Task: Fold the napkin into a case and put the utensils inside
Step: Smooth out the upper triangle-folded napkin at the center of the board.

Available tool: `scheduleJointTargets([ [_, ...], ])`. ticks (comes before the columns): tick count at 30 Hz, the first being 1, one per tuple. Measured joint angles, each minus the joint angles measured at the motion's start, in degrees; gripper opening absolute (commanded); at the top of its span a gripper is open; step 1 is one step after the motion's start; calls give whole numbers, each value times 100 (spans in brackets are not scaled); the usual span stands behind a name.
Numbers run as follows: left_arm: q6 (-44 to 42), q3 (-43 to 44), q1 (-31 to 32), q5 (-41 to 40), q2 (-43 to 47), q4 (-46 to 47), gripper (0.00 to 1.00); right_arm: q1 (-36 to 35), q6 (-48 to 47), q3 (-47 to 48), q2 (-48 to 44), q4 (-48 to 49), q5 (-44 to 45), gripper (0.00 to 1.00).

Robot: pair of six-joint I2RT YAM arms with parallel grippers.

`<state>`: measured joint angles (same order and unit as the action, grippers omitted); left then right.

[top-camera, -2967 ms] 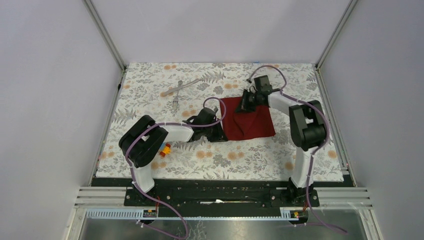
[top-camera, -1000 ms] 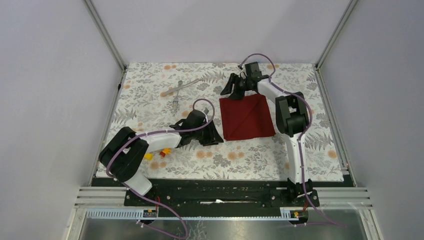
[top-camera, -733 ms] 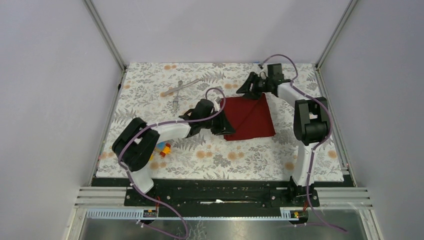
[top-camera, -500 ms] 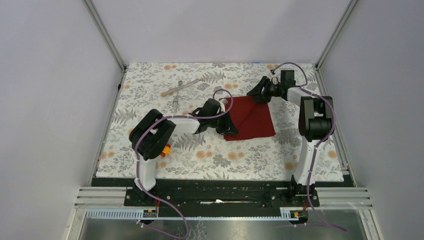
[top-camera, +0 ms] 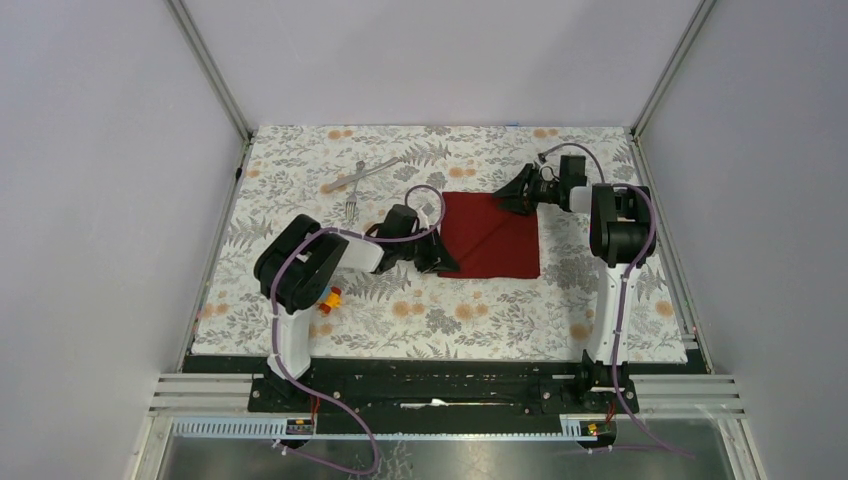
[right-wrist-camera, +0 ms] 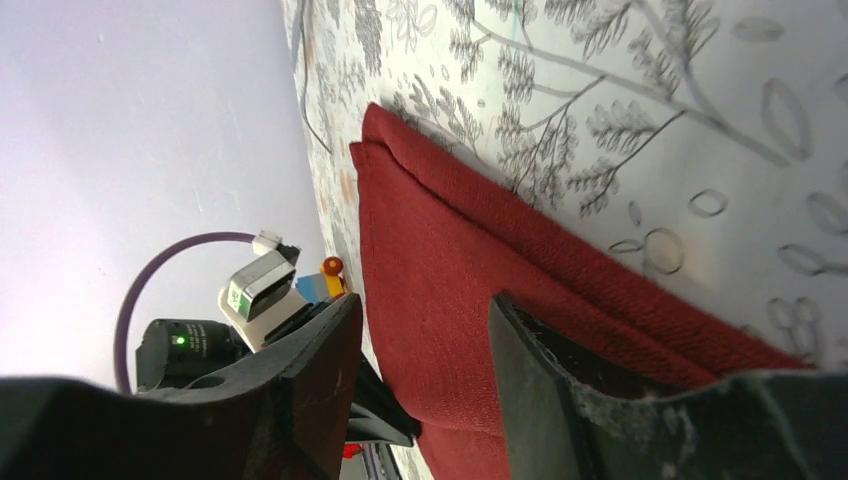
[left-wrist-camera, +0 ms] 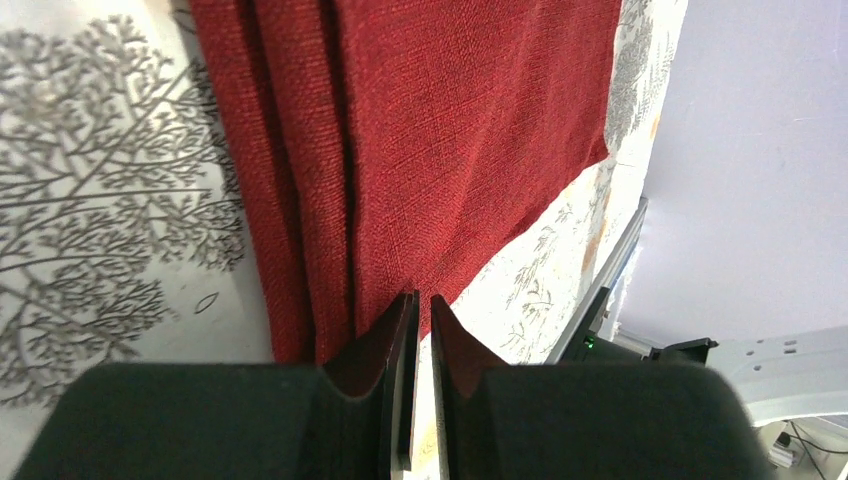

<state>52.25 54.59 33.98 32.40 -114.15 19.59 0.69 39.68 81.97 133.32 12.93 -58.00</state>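
The dark red napkin lies folded flat in a rectangle at mid-table, with layered folds along its edge. My left gripper is low at its near-left corner. In the left wrist view its jaws stand almost together, pinched on the napkin's edge. My right gripper sits at the far-right edge. It is open, with the napkin showing between its fingers. The utensils lie apart at the far left: a fork and a second silver piece.
Small colourful toy blocks lie beside the left arm's elbow. A floral tablecloth covers the table. Metal frame posts and grey walls close in the left, right and far sides.
The left jaws have closed and shifted slightly toward the far side at the napkin's near-left corner. The right gripper has moved right and farther back to the napkin's far edge. The napkin now looks squarer.
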Motion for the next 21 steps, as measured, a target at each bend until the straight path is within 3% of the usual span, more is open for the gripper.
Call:
scheduleJointTargets([
  [9, 140, -407, -236, 348, 31, 669, 27, 286, 138, 254, 184, 282, -256, 69],
  [15, 44, -404, -243, 505, 273, 280, 41, 391, 90, 348, 162, 114, -238, 73],
  [21, -81, 122, -240, 625, 503, -442, 38, 398, -52, 271, -271, -197, -2, 76],
])
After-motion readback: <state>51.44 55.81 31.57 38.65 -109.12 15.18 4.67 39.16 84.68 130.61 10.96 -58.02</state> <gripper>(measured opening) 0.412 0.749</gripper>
